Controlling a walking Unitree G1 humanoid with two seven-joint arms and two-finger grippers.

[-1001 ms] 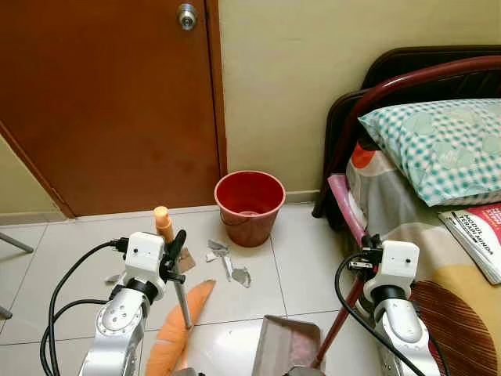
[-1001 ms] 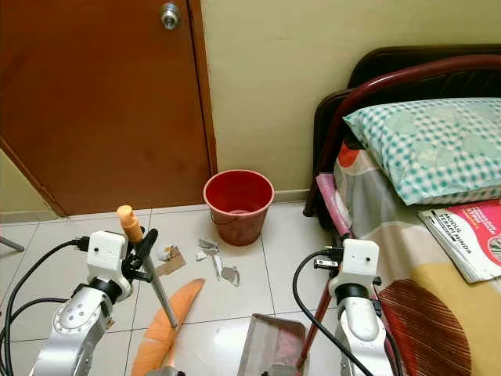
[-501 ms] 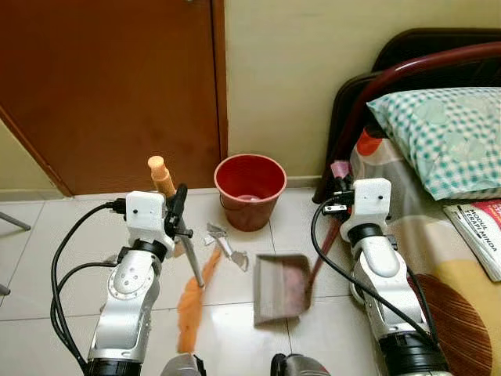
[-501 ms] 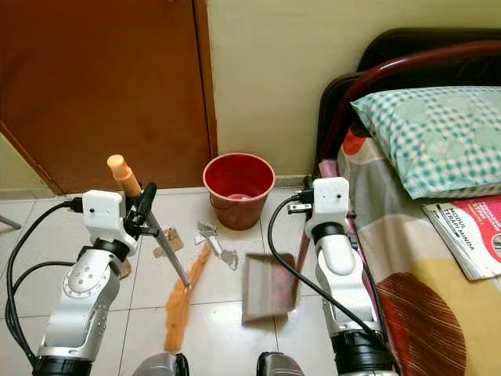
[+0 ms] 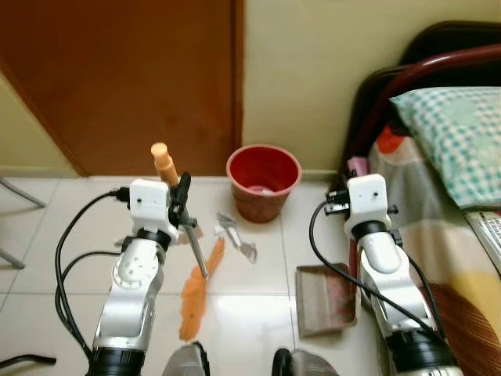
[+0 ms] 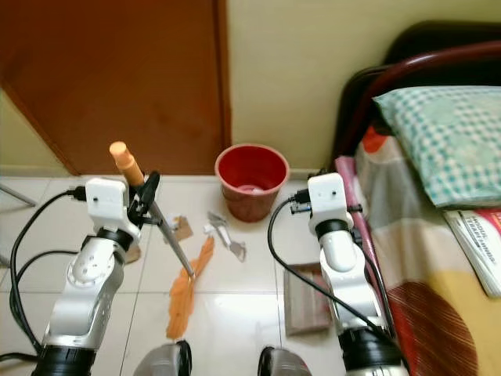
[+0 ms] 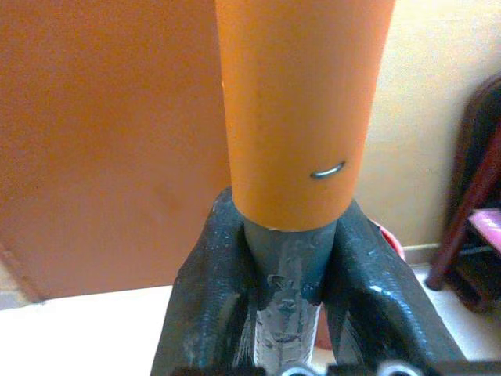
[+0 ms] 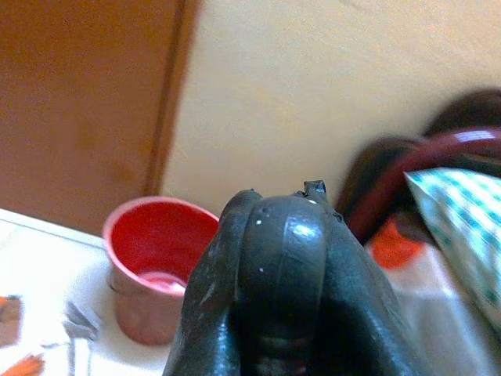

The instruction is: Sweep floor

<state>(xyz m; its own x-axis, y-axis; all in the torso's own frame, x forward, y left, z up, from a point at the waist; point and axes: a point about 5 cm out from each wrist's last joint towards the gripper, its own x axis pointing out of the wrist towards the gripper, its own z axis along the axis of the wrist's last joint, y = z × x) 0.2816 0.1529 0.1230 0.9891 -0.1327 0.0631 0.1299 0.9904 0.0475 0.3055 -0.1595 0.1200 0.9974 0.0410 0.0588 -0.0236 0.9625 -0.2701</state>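
My left gripper is shut on the grey shaft of the broom, just below its orange grip. The shaft slants down to the orange bristles, which lie on the tiles. Torn scraps are scattered between the bristles and the red bucket; a brown card piece lies by my left arm. My right gripper is shut on the dark handle of the dustpan, which rests on the floor beside the bed.
A brown door and a yellow wall close off the far side. The bed, with a dark red frame and a checked pillow, stands on the right. A grey leg stands at the far left.
The camera has shifted. My right arm has moved the dustpan from in front of the scraps to the floor near the bed. The broom stays gripped, its bristles by the scraps.
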